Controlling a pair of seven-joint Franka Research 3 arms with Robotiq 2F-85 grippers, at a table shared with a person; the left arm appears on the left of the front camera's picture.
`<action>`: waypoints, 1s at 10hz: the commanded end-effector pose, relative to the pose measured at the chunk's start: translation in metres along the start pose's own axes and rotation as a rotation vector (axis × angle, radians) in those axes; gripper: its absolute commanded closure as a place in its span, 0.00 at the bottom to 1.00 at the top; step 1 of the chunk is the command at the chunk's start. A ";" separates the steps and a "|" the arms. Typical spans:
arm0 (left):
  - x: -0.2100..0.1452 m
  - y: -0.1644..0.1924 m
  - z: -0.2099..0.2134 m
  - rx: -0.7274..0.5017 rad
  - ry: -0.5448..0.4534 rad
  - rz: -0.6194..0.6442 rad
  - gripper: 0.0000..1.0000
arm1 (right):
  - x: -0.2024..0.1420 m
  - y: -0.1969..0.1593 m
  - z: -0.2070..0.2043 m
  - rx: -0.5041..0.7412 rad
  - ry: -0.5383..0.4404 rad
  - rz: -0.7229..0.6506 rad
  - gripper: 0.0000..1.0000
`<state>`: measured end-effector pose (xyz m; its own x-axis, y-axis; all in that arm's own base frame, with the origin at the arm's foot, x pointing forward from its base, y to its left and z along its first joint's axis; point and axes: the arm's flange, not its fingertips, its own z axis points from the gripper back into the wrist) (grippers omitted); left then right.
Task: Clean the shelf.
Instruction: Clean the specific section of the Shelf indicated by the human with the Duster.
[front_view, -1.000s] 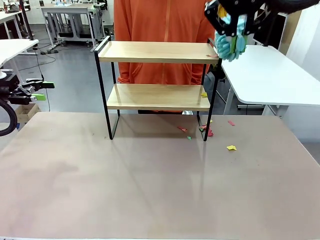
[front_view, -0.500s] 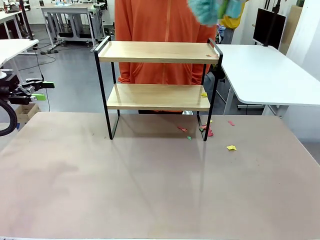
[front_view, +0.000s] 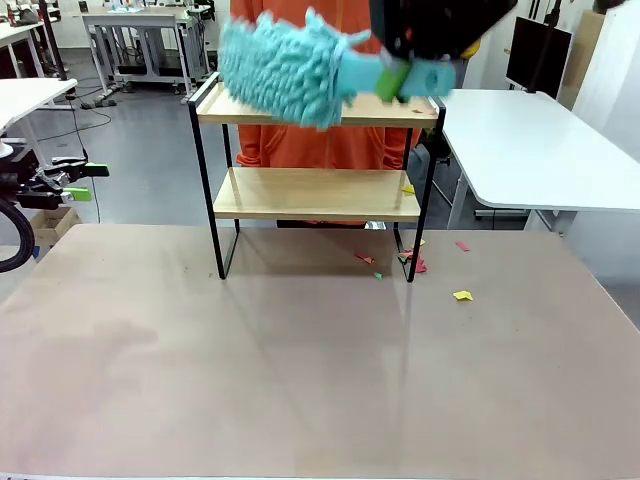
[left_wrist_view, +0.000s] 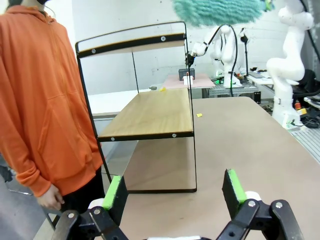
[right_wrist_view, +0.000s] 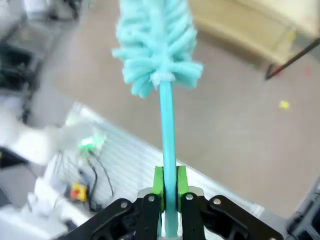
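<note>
The shelf (front_view: 315, 106) stands at the back of the table, a two-tier rack of light wood boards in a black frame; it appears side-on as the shelf (left_wrist_view: 150, 112) and blurred as the shelf (right_wrist_view: 250, 22). My right gripper (front_view: 392, 80) is shut on the teal handle of a fluffy teal duster (front_view: 285, 68), whose head points left in front of the top board; contact cannot be told. The right gripper (right_wrist_view: 170, 182) pinches the handle between green pads, with the duster (right_wrist_view: 157, 45) ahead. My left gripper (front_view: 88, 181) waits open off the table's left edge; the left gripper (left_wrist_view: 175, 192) holds nothing.
A person in an orange hoodie (front_view: 330, 40) stands right behind the shelf. Small paper scraps lie on the table by the shelf's right leg: red (front_view: 365, 258), yellow (front_view: 462, 295); another yellow one (front_view: 408, 188) rests on the lower board. A white table (front_view: 540, 150) stands at the right.
My right gripper has swung the duster from the shelf's right end over to the left; its head now stretches across the top board. The left arm has stayed still.
</note>
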<state>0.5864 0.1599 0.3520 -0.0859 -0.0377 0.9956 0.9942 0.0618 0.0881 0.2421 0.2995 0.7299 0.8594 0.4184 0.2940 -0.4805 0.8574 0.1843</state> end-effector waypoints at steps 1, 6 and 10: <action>0.002 0.000 0.001 -0.001 0.001 -0.003 0.00 | -0.024 -0.013 -0.007 0.024 0.155 0.113 0.87; 0.002 0.000 0.001 -0.001 0.001 -0.003 0.00 | -0.090 -0.045 -0.050 0.056 0.428 0.290 0.87; 0.002 0.000 0.001 -0.001 0.001 -0.003 0.00 | -0.164 -0.089 -0.072 0.134 0.386 0.250 0.87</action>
<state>0.5864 0.1599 0.3521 -0.0860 -0.0378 0.9956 0.9942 0.0617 0.0883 0.1700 0.1937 0.6105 0.7053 0.7059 -0.0654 -0.6761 0.6976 0.2373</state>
